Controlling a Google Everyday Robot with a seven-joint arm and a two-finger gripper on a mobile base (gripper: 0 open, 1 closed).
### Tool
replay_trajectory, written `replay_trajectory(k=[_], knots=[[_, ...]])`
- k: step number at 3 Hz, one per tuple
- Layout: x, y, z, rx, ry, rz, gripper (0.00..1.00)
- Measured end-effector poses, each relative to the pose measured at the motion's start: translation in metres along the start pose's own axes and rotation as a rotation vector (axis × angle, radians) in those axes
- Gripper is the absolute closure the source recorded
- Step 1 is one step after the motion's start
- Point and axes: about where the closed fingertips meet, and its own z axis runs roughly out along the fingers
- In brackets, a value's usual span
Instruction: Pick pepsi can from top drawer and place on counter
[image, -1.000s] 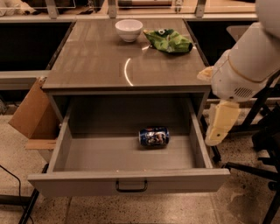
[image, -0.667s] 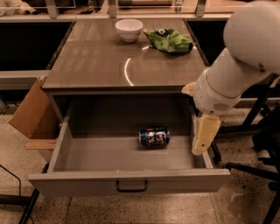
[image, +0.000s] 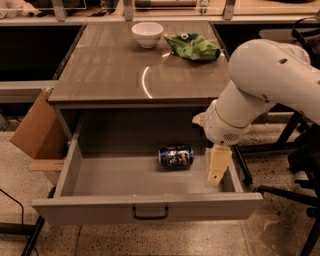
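The pepsi can lies on its side on the grey floor of the top drawer. It sits toward the back wall and somewhat right of the middle, with its blue, white and red label facing out and one silver end turned to the left. The drawer stands open, with its dark bar handle centred on the front panel.

My gripper hangs pointing down inside the right part of the drawer, near the right wall. It is just to the right of the can and apart from it, with a strip of bare drawer floor between them. It holds nothing that I can see. It is open, but I cannot tell whether its tip touches the drawer floor. My white arm reaches in from the right, above the drawer's right corner.

Above the drawer is the counter, glossy and brown-grey. At its far end a white bowl stands beside a green snack bag, both well apart from the can. A tan cardboard panel leans against the cabinet's left side.
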Motion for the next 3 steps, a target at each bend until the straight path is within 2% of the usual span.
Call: replay_trajectory(k=[2,3], knots=[[0.014,-0.042,0.045,-0.009,-0.124,-0.013,0.0],[0.012,-0.058,0.07,-0.006,-0.163,-0.024,0.0]])
